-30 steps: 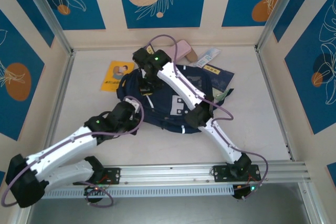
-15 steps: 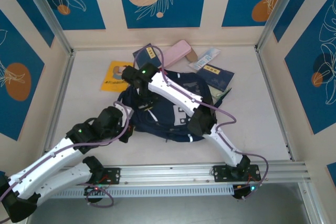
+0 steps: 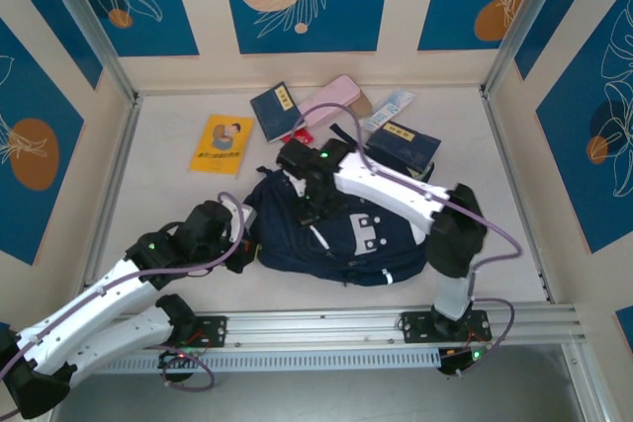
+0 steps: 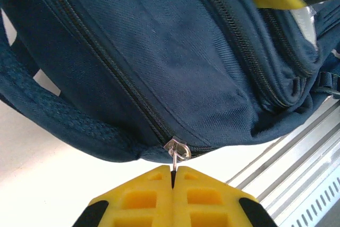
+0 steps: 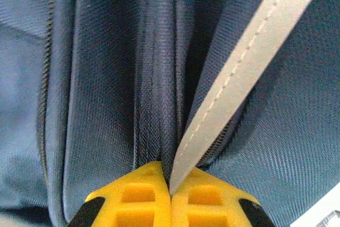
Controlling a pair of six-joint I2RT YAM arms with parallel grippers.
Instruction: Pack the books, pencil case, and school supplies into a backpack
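Overhead, a dark navy backpack (image 3: 371,244) lies flat in the middle of a pale worktop (image 3: 168,205), with both robot arms reaching onto it. None of the items to be packed can be seen inside it. They sit in a loose row on the worktop behind the bag:

- An orange-yellow book (image 3: 222,143) lies to the left, well apart from the bag.
- A navy book (image 3: 276,109) with a pale label lies behind the bag.
- The pale pink pencil case (image 3: 327,98) is just beside that navy book.
- A small red book (image 3: 302,135) is close to the bag's far edge.
- The white-and-blue school supplies packet (image 3: 389,111) lies further right.
- A second navy book (image 3: 415,150) is at the right end.

The left gripper (image 4: 172,173) has its yellow fingers pressed together, pinching a small metal zip pull (image 4: 177,149) at the bag's near-left edge. The zip (image 4: 154,123) running up to the pull looks closed.

The right gripper (image 5: 170,187) also has its fingers pressed together, nipping a pale grey strap (image 5: 249,62) that rises from a seam on top of the bag.

As a judgement, the task is at its very beginning. The bag is held at two points, apparently so it can be unzipped. Opening it and loading all six items remain to be done.
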